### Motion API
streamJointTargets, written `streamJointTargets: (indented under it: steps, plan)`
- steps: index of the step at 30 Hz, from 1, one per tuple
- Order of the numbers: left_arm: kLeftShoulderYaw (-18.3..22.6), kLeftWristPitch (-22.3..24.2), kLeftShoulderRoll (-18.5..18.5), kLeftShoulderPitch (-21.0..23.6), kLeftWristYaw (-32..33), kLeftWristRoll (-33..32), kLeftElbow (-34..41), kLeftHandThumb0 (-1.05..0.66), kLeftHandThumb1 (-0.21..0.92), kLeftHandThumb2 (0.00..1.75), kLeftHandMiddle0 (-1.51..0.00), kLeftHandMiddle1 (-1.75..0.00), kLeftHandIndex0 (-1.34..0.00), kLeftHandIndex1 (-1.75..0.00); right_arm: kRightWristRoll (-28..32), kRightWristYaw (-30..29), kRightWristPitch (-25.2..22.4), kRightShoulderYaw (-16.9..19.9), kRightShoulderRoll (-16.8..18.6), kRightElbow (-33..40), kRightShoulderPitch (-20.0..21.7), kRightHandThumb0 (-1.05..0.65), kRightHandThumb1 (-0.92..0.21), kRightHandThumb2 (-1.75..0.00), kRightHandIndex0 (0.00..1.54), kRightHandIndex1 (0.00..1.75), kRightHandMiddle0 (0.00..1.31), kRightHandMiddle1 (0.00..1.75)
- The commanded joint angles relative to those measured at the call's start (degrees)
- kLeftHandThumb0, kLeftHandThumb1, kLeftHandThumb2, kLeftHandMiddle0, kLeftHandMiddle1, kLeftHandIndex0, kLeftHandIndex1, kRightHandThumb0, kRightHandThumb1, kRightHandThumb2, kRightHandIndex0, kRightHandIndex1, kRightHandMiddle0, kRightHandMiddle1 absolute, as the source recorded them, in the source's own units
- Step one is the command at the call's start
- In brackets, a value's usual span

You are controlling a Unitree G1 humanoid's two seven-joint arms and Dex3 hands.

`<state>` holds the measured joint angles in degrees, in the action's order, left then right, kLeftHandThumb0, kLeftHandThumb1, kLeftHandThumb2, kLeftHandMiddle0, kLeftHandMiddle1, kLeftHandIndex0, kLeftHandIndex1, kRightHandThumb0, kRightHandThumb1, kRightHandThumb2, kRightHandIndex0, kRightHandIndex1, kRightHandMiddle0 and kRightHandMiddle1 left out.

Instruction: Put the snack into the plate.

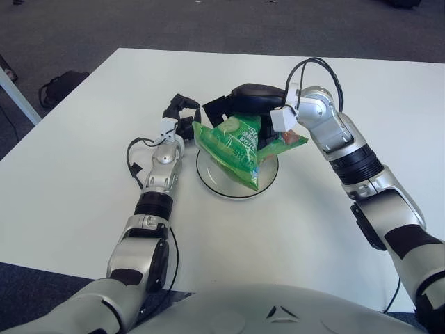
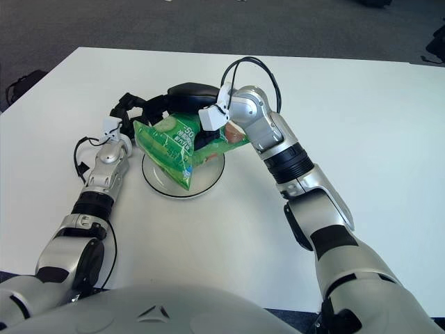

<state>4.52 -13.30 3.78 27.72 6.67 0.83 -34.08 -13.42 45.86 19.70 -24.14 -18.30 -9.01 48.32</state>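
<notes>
The desk (image 1: 83, 209) is a broad, smooth white slab with a visible far-left corner; its near edge is cut off by the robot's grey torso, and dark carpet (image 1: 62, 28) shows beyond its far and left sides.

The plate (image 1: 221, 186) is a flat white round disc with a thin dark rim, lying on the desk. Much of its far and middle surface is hidden behind the snack, so only its near arc and left edge read clearly.

The snack (image 1: 235, 144) is a glossy, crinkled green foil bag with pale printing, roughly wedge-shaped, hanging over the plate with its lower corner pointing down toward the plate's near right part. Whether that corner touches the plate cannot be told.

The right robot hand (image 1: 240, 104), black and rounded, is over the plate's far edge, its fingers closed on the bag's top; the fingertips are partly hidden by the foil.

The left robot hand (image 1: 182, 117) shows just left of the plate's far-left rim, its 3 dark fingers loosely curled around nothing, close beside the bag's left corner.
</notes>
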Motion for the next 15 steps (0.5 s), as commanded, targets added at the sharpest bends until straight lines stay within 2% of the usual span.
streamJointTargets:
  steps: [1, 3, 5, 7, 9, 11, 12, 15]
  plan:
    - [0.26, -2.52, 1.15, 0.76, 0.16, 0.89, -1.67, -0.42, 0.52, 1.01, -1.25, -1.75, -0.5, -1.68, 1.37, 2.23, -0.92, -0.02, -0.75, 0.72, 0.85, 0.0, -0.39, -1.22, 0.47, 1.75, 0.43, 1.71]
    - [0.2, -3.52, 1.3, 0.42, 0.37, 1.2, -1.8, -0.42, 0.52, 1.0, -1.25, -1.75, -0.5, -1.68, 1.78, 3.21, -0.59, 0.02, -0.93, 0.35, 0.71, 0.0, -0.53, -1.03, 0.43, 1.75, 0.36, 1.63]
    - [0.09, -4.58, 1.21, -0.12, 0.82, 1.59, -1.62, -0.42, 0.52, 1.0, -1.23, -1.75, -0.5, -1.67, 2.64, 4.4, 0.21, -0.01, -1.06, -0.28, 0.72, 0.17, -0.68, -0.8, 0.36, 1.71, 0.18, 1.53]
    - [-0.04, -5.7, 0.97, -0.49, 1.65, 2.22, -1.5, -0.42, 0.51, 1.01, -1.18, -1.75, -0.51, -1.67, 3.53, 5.72, 1.36, -0.11, -1.15, -1.03, 0.95, -0.05, -0.44, -0.97, 0.16, 1.52, 0.07, 1.37]
    - [-0.18, -6.71, 0.79, -0.62, 2.53, 2.99, -1.58, -0.43, 0.49, 1.05, -1.14, -1.75, -0.51, -1.69, 4.06, 6.82, 2.52, -0.23, -1.22, -1.67, 1.22, -0.15, -0.34, -1.04, 0.08, 1.38, 0.04, 1.27]
    - [-0.37, -7.72, 0.69, -0.58, 3.42, 3.83, -1.84, -0.44, 0.46, 1.1, -1.11, -1.75, -0.52, -1.71, 4.25, 7.72, 3.81, -0.39, -1.28, -2.2, 1.57, -0.22, -0.3, -1.07, 0.04, 1.24, 0.02, 1.18]
    - [-0.48, -8.19, 0.65, -0.53, 3.82, 4.2, -2.01, -0.44, 0.45, 1.13, -1.1, -1.75, -0.52, -1.73, 4.29, 8.1, 4.44, -0.47, -1.31, -2.46, 1.77, -0.26, -0.29, -1.07, 0.03, 1.09, 0.01, 1.1]
    - [-0.8, -9.68, 0.37, -0.41, 5.15, 5.16, -2.53, -0.45, 0.42, 1.17, -1.07, -1.75, -0.53, -1.74, 3.77, 8.89, 7.18, -0.79, -1.65, -3.05, 2.43, -0.3, -0.28, -1.05, 0.01, 0.8, 0.0, 0.96]
